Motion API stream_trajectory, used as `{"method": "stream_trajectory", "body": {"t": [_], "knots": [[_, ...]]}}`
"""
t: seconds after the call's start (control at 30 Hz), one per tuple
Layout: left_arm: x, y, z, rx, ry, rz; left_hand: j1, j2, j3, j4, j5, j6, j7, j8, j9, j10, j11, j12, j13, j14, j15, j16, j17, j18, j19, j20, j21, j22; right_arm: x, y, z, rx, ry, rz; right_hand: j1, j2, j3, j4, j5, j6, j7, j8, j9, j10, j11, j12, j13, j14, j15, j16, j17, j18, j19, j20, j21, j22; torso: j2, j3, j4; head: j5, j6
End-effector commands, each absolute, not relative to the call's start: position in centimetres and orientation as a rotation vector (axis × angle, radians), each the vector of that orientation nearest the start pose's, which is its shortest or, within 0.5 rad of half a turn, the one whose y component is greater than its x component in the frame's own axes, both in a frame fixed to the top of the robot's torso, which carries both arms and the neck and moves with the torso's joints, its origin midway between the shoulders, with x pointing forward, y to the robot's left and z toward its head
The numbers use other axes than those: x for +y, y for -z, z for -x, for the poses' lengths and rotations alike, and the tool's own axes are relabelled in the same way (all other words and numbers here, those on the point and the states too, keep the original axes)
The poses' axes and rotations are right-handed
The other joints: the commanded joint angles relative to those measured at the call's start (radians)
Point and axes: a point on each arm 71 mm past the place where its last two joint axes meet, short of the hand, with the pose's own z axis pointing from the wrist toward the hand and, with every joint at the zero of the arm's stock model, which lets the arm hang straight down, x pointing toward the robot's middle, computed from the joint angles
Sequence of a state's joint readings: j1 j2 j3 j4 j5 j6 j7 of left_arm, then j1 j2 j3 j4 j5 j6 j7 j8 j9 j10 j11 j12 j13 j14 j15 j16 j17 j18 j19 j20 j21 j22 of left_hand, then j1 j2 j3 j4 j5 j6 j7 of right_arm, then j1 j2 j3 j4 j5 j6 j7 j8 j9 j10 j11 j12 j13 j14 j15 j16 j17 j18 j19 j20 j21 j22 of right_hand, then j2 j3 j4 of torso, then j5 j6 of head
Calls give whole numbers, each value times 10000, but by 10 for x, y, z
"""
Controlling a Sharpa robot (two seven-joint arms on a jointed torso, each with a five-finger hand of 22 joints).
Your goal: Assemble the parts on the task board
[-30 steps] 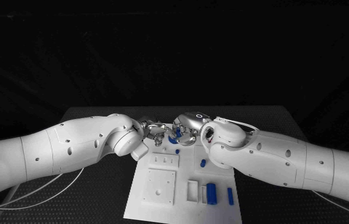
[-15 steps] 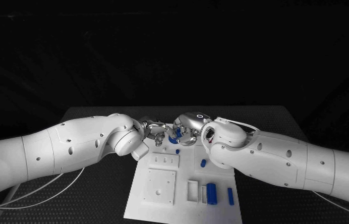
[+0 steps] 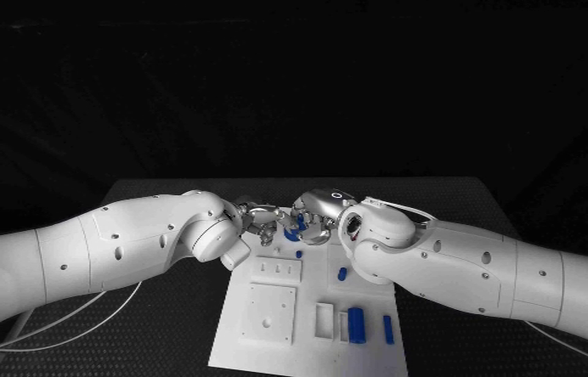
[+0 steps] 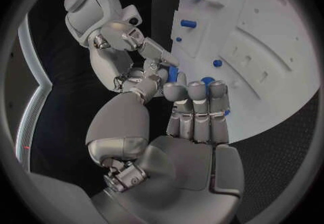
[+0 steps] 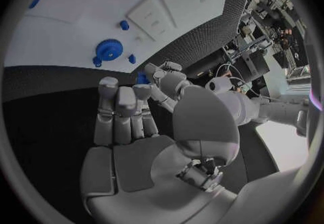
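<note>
**Both hands meeting over the far end of the board, small blue part between the fingertips**

Near edge first. The task board (image 3: 276, 343) is a white plate lying lengthways on the black table (image 3: 160, 326), its near end toward 6 o'clock. Its near half carries a raised square panel (image 3: 269, 309) and a narrow open slot (image 3: 324, 319) beside it. Right of the slot, toward 4 o'clock of the board: one thick blue cylinder (image 3: 357, 324) and one thin blue bar (image 3: 388, 329), both lying flat and apart from each other. Further up, one short blue piece (image 3: 342, 274) lies near the right forearm, and one blue peg (image 3: 299, 256) sits at board centre by a small plate.

At the 12 o'clock end the left hand (image 3: 260, 220) and right hand (image 3: 313, 222) face each other, fingertips nearly touching. A small blue part (image 4: 173, 74) sits between them; the left wrist view shows the right hand's fingertips pinching it, with the left hand's fingers pressed side by side just under it. Whether the left hand also grips it, I cannot tell. The right wrist view shows a blue gear (image 5: 108, 49) flat on the board.

Against the frames 1.0 s and 0.5 s ago: no visible shift of arms, hands or parts.

Count seen: blue pieces, at least eight; hands, two; board, one.
</note>
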State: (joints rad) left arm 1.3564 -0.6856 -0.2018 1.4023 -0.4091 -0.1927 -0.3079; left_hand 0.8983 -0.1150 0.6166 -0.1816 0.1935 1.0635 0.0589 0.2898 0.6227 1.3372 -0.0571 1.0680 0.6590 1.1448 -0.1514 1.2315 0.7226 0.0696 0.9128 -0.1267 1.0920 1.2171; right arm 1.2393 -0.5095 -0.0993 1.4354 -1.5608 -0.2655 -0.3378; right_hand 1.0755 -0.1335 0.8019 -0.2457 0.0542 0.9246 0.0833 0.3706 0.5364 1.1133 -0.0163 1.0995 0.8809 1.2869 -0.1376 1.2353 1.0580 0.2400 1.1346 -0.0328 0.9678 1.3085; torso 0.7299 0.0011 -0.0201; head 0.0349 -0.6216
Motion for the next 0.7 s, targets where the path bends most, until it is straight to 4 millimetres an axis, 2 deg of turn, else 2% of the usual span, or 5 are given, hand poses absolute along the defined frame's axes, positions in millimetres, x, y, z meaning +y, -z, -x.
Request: {"method": "stream_trajectory", "body": {"t": [0.03, 0.17, 0.7], "knots": [[165, 199, -507, 21416, 9178, 7914, -8, -202, 6, 165, -254, 0, -56, -80, -2, -130, -28, 38, -10, -64, -93, 62, -23, -78, 29, -1281, 77, -23, -56, 191, -480, 17092, -6463, 3134, -31, -96, 77, -6, -44, 1705, -145, 59, -14, -299, -233, -36, -14, 15, -46, -41, -9, 218, 26, -30, 49, 14, -1, -1, 1, 0, -9], [165, 200, -507, 21477, 9113, 7848, -16, -389, 38, 387, -626, -19, -50, -127, 12, -146, -24, 47, -15, -77, -90, 72, -43, -62, 7, -1275, 100, -55, -56, 191, -480, 17080, -6456, 3055, -38, -103, 98, -4, -42, 1713, -147, 59, -13, -292, -234, -35, -13, 21, -47, -41, -9, 218, 32, -28, 49, 14, 0, 1, -2, 11, -18], [162, 201, -505, 21739, 9100, 7536, 101, -433, 80, 445, -730, -71, -36, -182, 18, -175, -10, 48, -20, -99, -81, 75, -60, -48, -23, -1270, 122, -77, -60, 193, -481, 17290, -6346, 2474, -72, -116, 205, -8, -15, 1747, -155, 47, -18, -263, -242, -35, -12, 52, -53, -44, -13, 218, 56, -21, 52, 15, -2, 0, -1, 22, -34]]}}
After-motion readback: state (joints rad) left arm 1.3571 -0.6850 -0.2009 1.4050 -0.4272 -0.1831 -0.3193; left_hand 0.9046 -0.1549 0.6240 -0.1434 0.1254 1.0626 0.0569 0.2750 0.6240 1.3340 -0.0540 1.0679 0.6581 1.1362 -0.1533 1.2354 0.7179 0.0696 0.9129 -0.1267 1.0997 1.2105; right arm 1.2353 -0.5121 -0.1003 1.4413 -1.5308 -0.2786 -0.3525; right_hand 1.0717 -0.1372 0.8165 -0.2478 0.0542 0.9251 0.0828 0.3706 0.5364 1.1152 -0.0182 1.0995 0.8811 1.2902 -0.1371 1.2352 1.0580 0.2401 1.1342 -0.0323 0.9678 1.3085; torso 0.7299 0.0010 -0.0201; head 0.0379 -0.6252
